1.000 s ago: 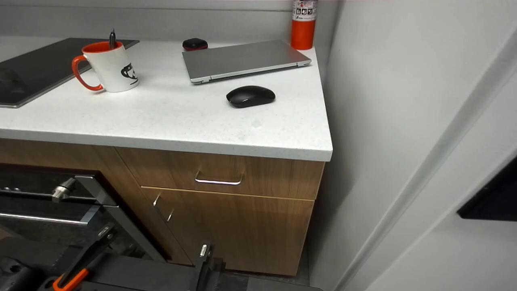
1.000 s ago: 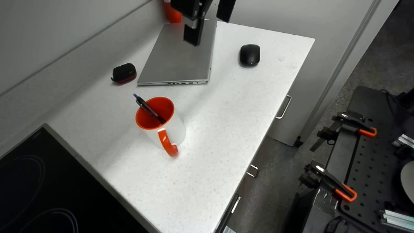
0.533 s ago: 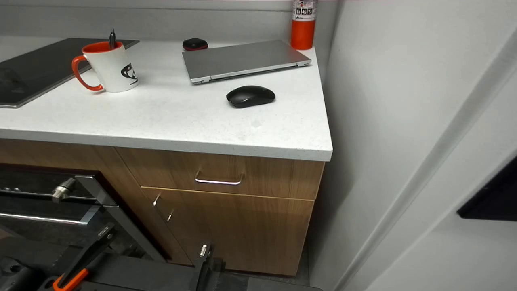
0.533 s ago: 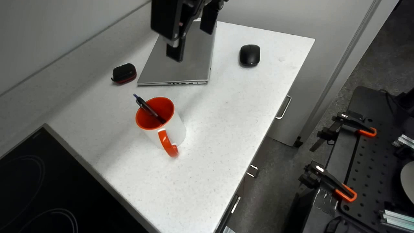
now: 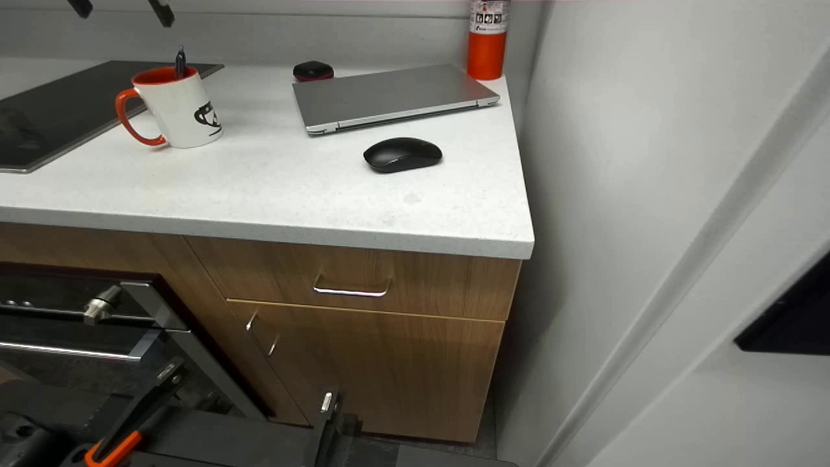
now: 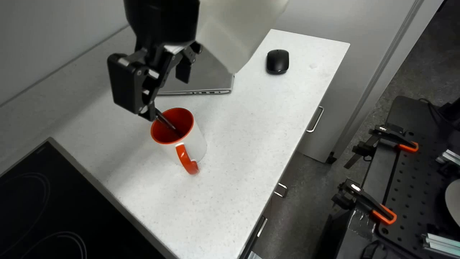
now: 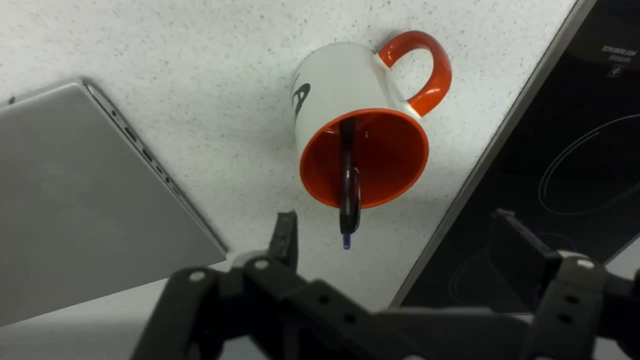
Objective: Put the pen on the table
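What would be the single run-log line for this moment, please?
gripper: open, empty; pen: in mug, top protruding; mug: upright on table; placement: not yet done

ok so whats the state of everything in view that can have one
pen: leaning in the mug, blue end up
mug: upright
jaws: open, gripping nothing
laptop: shut
case: looks shut
mouse: right way up
drawer: shut
cupboard: shut
hob: can't tell if on
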Robot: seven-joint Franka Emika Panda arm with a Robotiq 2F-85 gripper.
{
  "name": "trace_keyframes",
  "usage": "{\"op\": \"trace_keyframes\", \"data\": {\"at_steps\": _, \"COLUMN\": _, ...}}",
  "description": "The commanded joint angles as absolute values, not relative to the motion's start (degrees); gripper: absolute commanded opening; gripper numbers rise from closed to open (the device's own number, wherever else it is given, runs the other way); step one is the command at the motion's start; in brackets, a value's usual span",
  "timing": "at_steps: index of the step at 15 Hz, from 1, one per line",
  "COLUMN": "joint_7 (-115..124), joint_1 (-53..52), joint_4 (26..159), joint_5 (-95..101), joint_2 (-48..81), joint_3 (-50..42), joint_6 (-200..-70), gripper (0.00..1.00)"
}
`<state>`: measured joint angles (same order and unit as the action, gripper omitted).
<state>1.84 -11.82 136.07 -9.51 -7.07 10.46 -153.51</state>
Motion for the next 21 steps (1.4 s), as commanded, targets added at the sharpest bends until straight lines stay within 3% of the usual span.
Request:
{"op": "trace_keyframes", "data": {"at_steps": 1, "joint_7": 1.56, "joint_1": -11.95, "joint_4": 130.54, "joint_5": -8.99, "joint_2": 0.40, "joint_3": 10.99, "joint_6": -156.27, "gripper": 1.00}}
{"op": "trace_keyframes", "data": {"at_steps": 9, "joint_7": 1.47, "joint_1": -11.24, "joint_4": 124.50, "joint_5": -8.64, "joint_2": 8.69, "joint_3": 10.93, "joint_6": -157.10, "gripper": 1.00}}
{"op": "trace_keyframes", "data": {"at_steps": 10, "joint_7": 1.53, "joint_1": -11.20, "joint_4": 124.12, "joint_5": -8.51, "joint_2": 9.02, "joint_3": 10.91, "joint_6": -157.08, "gripper": 0.96}}
{"op": "trace_keyframes", "data": {"at_steps": 11, "joint_7": 1.58, "joint_1": -11.18, "joint_4": 123.75, "joint_5": -8.31, "joint_2": 9.44, "joint_3": 10.85, "joint_6": -157.33, "gripper": 0.77}}
{"op": "trace_keyframes", "data": {"at_steps": 13, "joint_7": 1.44, "joint_1": -11.08, "joint_4": 123.30, "joint_5": -8.22, "joint_2": 9.80, "joint_3": 10.76, "joint_6": -157.65, "gripper": 0.71}}
{"op": "trace_keyframes", "data": {"at_steps": 21, "joint_7": 1.30, "joint_1": -10.21, "joint_4": 122.99, "joint_5": -8.93, "joint_2": 9.94, "joint_3": 10.35, "joint_6": -157.63, "gripper": 0.08}}
